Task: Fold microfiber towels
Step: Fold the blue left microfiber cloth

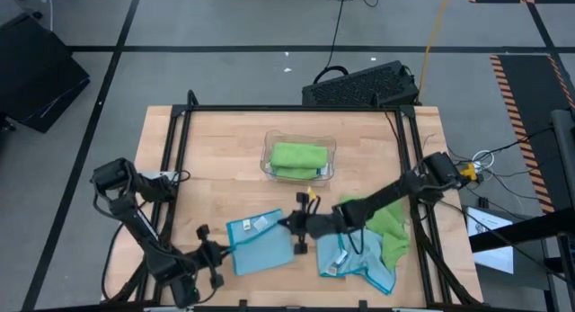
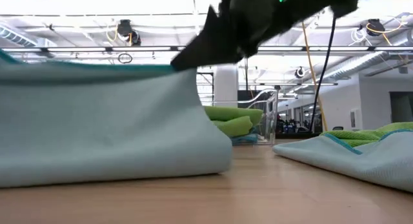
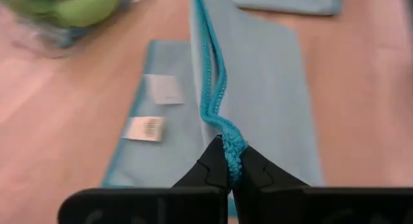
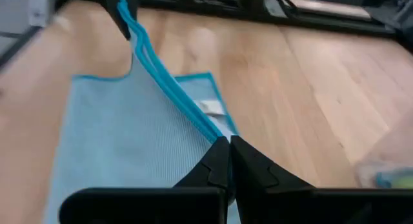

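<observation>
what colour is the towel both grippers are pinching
Light blue towel with a brighter turquoise stitched edge; clearest in the left wrist view.

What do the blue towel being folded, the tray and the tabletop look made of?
Blue towel: soft, matte woven microfiber by its fine texture, with a stitched turquoise edge. Tray: clear, glossy plastic, seemingly, as the green cloth shows through. Tabletop: light wood with visible grain.
</observation>
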Robot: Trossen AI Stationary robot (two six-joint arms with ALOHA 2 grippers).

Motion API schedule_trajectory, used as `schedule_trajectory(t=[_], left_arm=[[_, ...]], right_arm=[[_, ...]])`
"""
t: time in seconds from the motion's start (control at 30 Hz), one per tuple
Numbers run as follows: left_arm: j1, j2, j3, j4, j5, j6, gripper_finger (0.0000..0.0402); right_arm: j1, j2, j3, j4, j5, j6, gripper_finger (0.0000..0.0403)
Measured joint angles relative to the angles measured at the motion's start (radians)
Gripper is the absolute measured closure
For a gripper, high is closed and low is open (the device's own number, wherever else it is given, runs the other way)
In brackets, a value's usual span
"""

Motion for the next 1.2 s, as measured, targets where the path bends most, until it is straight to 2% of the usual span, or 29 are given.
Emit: schedule_trajectory(t=[0.13,0.23,0.37,0.5,0.7,0.8,0.9,1.03,1.2], left_arm=[[0.034,0.000,0.000,-0.104,0.008,-0.053,0.0389],[0.063,0.000,0.000,-0.142,0.057,-0.069,0.0393],[0.095,0.000,0.000,-0.129,0.123,-0.069,0.0394],[0.105,0.000,0.000,-0.125,0.137,-0.071,0.0385],[0.133,0.000,0.000,-0.122,0.168,-0.078,0.0395],[0.141,-0.002,-0.001,-0.074,0.232,-0.077,0.0386],[0.131,-0.016,0.009,0.001,0.264,-0.008,0.0392],[0.105,-0.063,0.046,0.051,0.251,0.097,0.0394],[0.075,-0.123,0.055,0.036,0.149,0.126,0.0396]], right_arm=[[-0.063,0.000,-0.046,0.039,-0.063,-0.017,0.0401],[-0.098,0.000,-0.079,0.121,-0.126,-0.021,0.0401],[-0.123,0.000,-0.105,0.143,-0.179,-0.021,0.0401],[-0.129,0.000,-0.129,0.168,-0.193,-0.022,0.0401],[-0.149,0.000,-0.144,0.174,-0.200,-0.035,0.0401],[-0.150,0.000,-0.144,0.209,-0.235,-0.058,0.0401],[-0.149,0.000,-0.144,0.254,-0.297,-0.056,0.0401],[-0.138,0.000,-0.144,0.262,-0.325,-0.048,0.0401],[-0.129,0.000,-0.144,0.268,-0.326,-0.053,0.0401]])
